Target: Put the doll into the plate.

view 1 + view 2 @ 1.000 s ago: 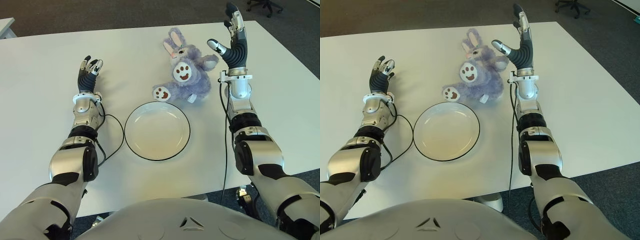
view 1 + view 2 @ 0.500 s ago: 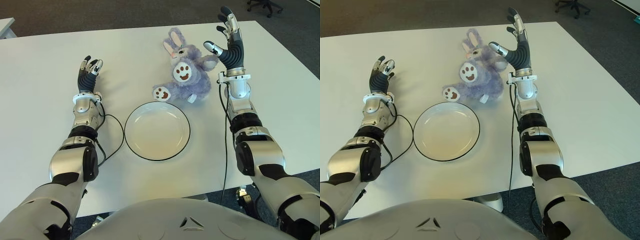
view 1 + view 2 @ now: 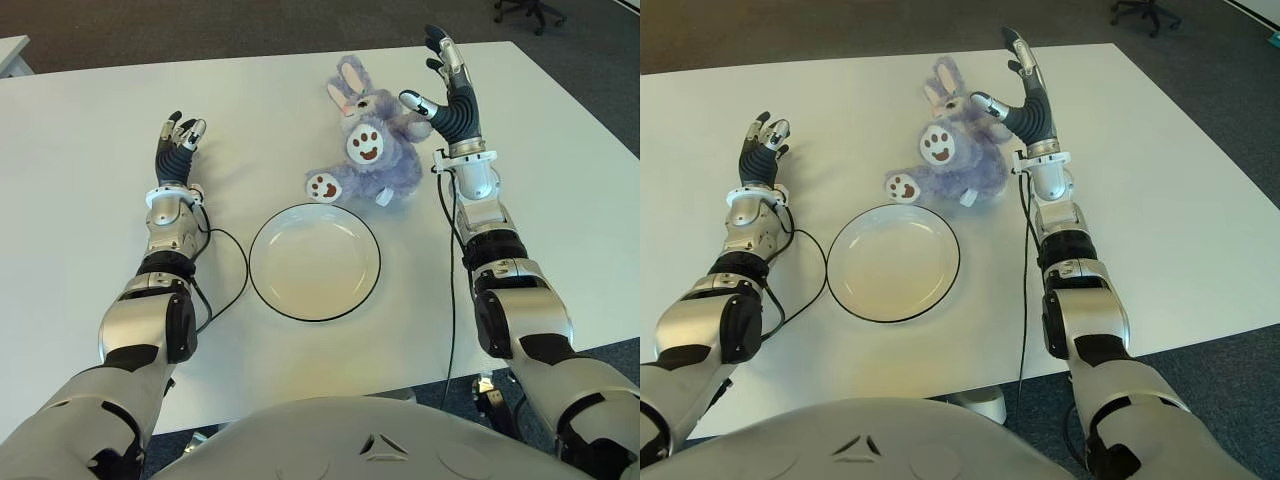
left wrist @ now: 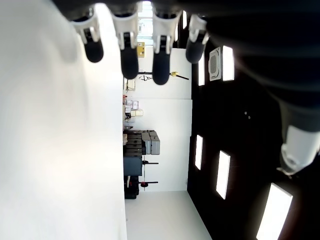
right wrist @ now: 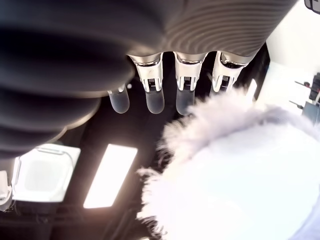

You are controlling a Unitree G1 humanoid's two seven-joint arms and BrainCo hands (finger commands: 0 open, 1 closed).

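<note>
Doll: I am seeing the purple plush bunny (image 3: 372, 152) lying on its back in the upper middle of the frame, on the white table (image 3: 90, 240) — its paw soles are facing up and its ears are pointing toward the far edge.
Plate: the white plate with a dark rim (image 3: 314, 261) is sitting in the centre of the frame, just below the bunny's lower foot; it is holding nothing, and I cannot tell whether the foot is touching the rim.
Right hand: my right hand (image 3: 448, 92) is standing at the upper right of the frame, right beside the bunny's body, fingers (image 5: 152, 98) stretched out straight and released — grasping nothing. Its thumb is reaching over the bunny's raised arm; in the right wrist view the fur is filling the space just under the fingertips.
Left hand: my left hand (image 3: 177, 142) is showing at the upper left of the frame, well apart from the plate, fingers (image 4: 127, 57) extended and holding nothing.
Cable: a black cable (image 3: 232, 262) is looping on the table between the left forearm and the plate.
</note>
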